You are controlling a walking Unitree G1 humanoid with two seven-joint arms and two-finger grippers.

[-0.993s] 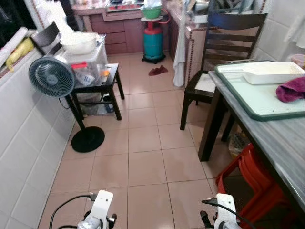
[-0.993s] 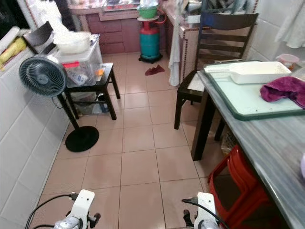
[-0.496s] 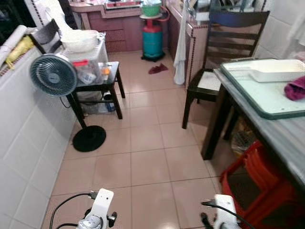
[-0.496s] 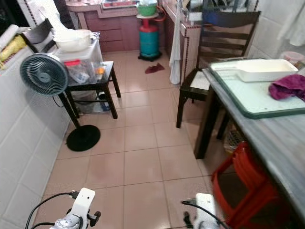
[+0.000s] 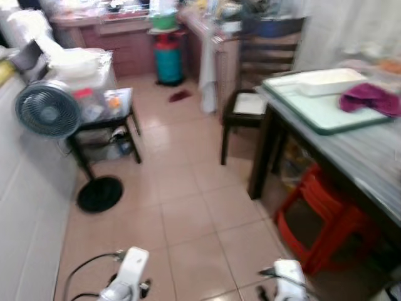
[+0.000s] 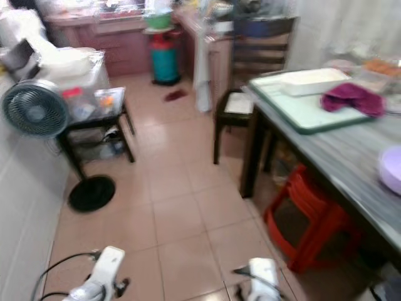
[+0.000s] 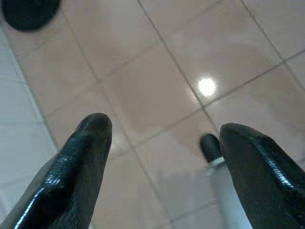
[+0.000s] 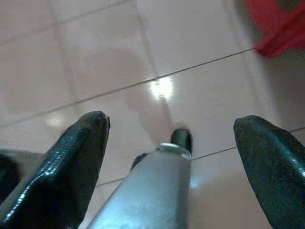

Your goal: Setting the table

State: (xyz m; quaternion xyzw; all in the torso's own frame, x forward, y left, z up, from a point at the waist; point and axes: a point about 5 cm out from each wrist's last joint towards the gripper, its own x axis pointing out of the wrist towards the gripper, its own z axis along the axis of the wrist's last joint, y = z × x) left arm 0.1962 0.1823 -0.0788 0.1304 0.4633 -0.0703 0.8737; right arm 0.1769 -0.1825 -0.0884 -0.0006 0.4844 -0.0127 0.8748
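Your table (image 6: 351,147) runs along the right side, grey-topped, and on it you have one green-rimmed tray (image 6: 294,113), one white dish (image 6: 313,81) lying on the tray's far end, one magenta cloth (image 6: 351,99) on the tray just beside the dish, and one pale purple plate (image 6: 391,169) on the bare top nearer you, well apart from the tray. Under the table you see one red stool (image 6: 307,226). One dark chair (image 6: 247,81) stands at the table's far end. Across the tiled floor (image 6: 175,207), by the left wall, you have one fan (image 6: 34,111) on a round black base, and just behind it one more dark chair. One teal gas cylinder (image 6: 164,59) stands at the far cabinets. Your left gripper (image 7: 162,138) and right gripper (image 8: 169,129) both hang low over the floor, each with its two fingers spread wide and grasping nothing. The head views are blurred.
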